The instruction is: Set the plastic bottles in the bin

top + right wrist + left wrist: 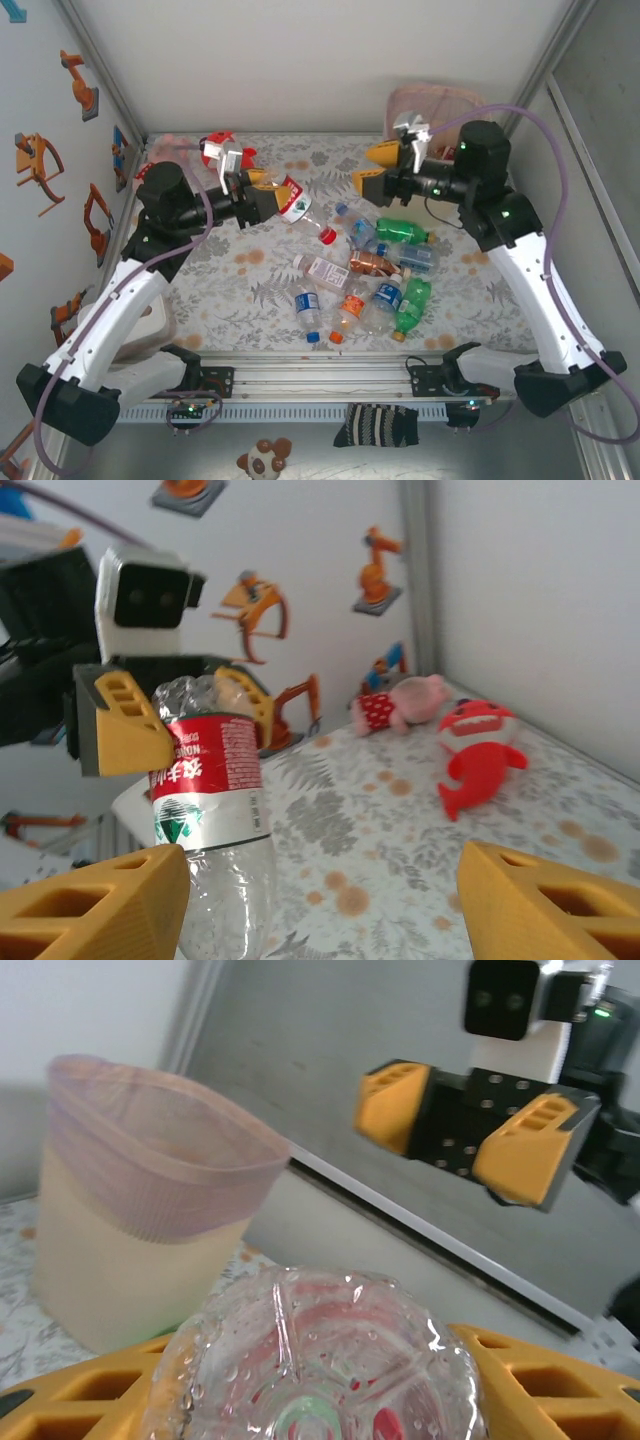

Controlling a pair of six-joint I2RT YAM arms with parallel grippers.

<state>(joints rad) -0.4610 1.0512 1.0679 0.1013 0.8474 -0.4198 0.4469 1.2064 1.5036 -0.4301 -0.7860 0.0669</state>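
While my left tool [268, 193] is closed on a clear bottle with a red label [291, 201], gripping it at its base end with an orange finger pressed to each side, my right tool [370, 168] stands wide open with nothing between its fingers. From my left wrist I look straight onto the ridged, wet bottom of that bottle, and past it my right tool faces me, apart from the bottle and not touching it. From my right wrist the same bottle shows its red and white label, and its clear body runs down out of sight, so I cannot tell whether its far end meets the counter [250, 290]. The bin [120, 1260], pink above and cream below, stands upright in the far right corner, behind my right tool and well apart from the held bottle. The other plastic bottles [372, 263] lie in a loose heap on the flowered counter between my two arms, clear and green ones mixed, several touching. A red plush toy [480, 755] and a pink plush toy [405, 698] lie near the far left corner, just beside each other.
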